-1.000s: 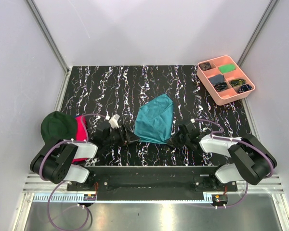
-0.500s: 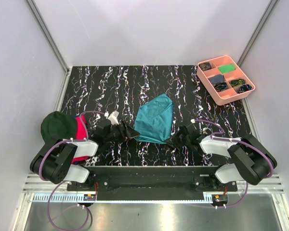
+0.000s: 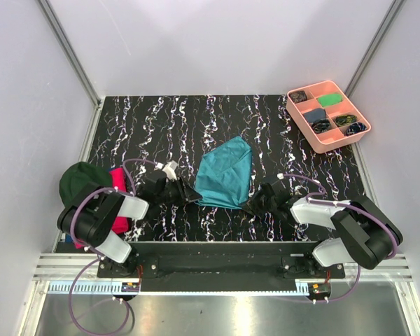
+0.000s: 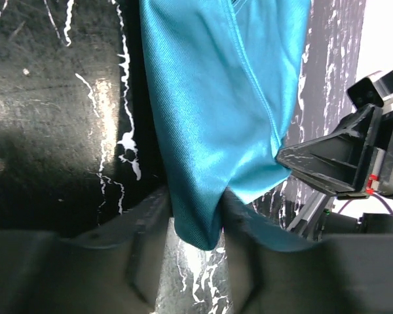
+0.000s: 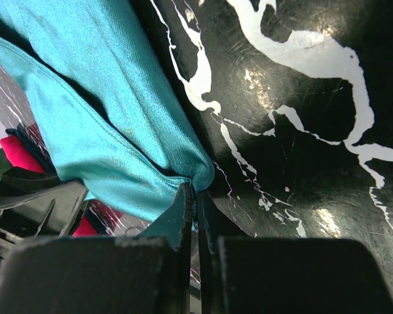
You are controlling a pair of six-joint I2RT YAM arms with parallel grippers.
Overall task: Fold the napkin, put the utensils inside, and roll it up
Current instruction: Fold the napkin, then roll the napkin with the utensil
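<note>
Teal napkin [image 3: 226,173] lies folded mid-bench [image 3: 161,119], tapering toward the far edge. My left pincer [image 4: 195,226] is closing on its near-left corner. My right pincer [image 5: 196,196], pressed together, nips the near-right edge. Pink-red cloth [image 3: 117,183] sits near left.

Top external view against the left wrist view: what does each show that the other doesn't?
Only top external: the pink tray, the dark green cap, the red cloth. Only left wrist: a corner of the napkin lying between the fingers of the left gripper. Both: the napkin, the marbled table and the right gripper.
</note>
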